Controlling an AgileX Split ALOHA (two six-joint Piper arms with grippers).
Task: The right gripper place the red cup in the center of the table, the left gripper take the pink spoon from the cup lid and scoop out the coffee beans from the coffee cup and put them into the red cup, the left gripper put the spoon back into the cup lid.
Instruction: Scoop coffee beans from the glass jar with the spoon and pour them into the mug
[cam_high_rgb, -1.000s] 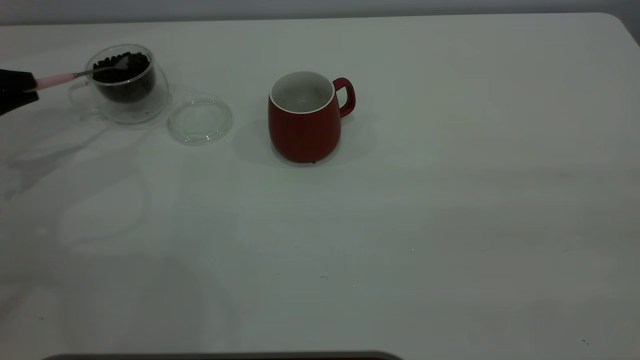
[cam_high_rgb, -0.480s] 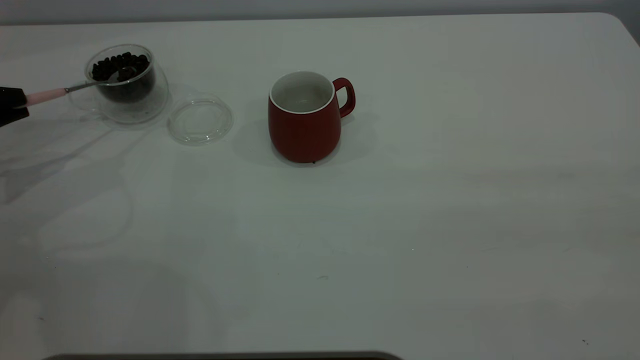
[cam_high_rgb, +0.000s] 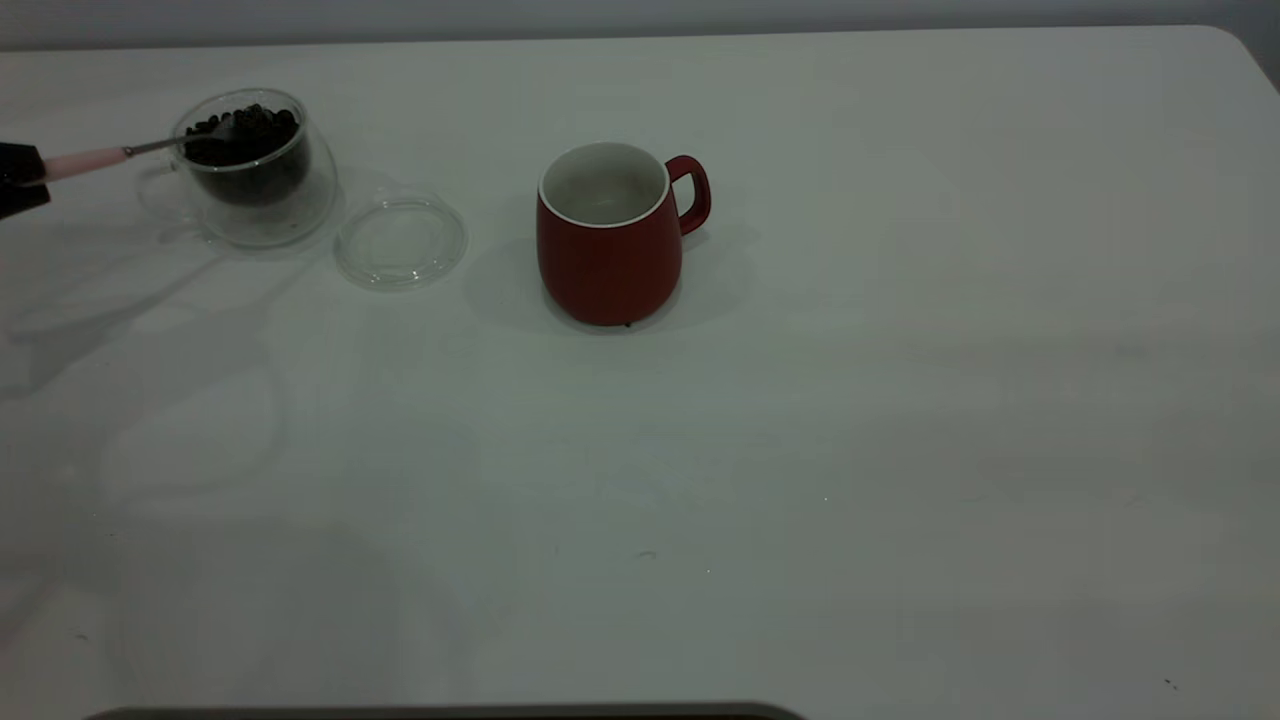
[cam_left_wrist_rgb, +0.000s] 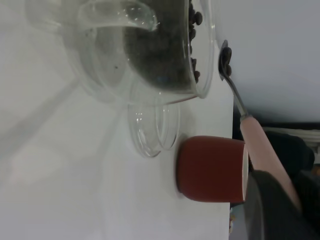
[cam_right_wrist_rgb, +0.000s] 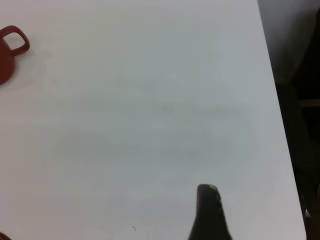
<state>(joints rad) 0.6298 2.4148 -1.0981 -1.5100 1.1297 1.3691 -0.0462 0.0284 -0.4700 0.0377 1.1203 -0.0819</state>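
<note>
From outside, my left gripper (cam_high_rgb: 20, 180) is clamping the pink spoon (cam_high_rgb: 110, 157) at the table's (cam_high_rgb: 800, 450) left edge, its bowl at the coffee cup (cam_high_rgb: 255, 165) rim over the coffee beans (cam_high_rgb: 245, 130). The cup lid (cam_high_rgb: 400, 240) is lying beside; the red cup (cam_high_rgb: 610, 235) is standing mid-table.

My left wrist is showing beans in the spoon bowl.

My right wrist is showing one finger (cam_right_wrist_rgb: 210, 215) over bare table; I cannot tell its jaws' state.

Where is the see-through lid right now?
In the exterior view the cup lid lies flat on the table, left of centre, between the coffee cup and the red cup, nearer the coffee cup.
</note>
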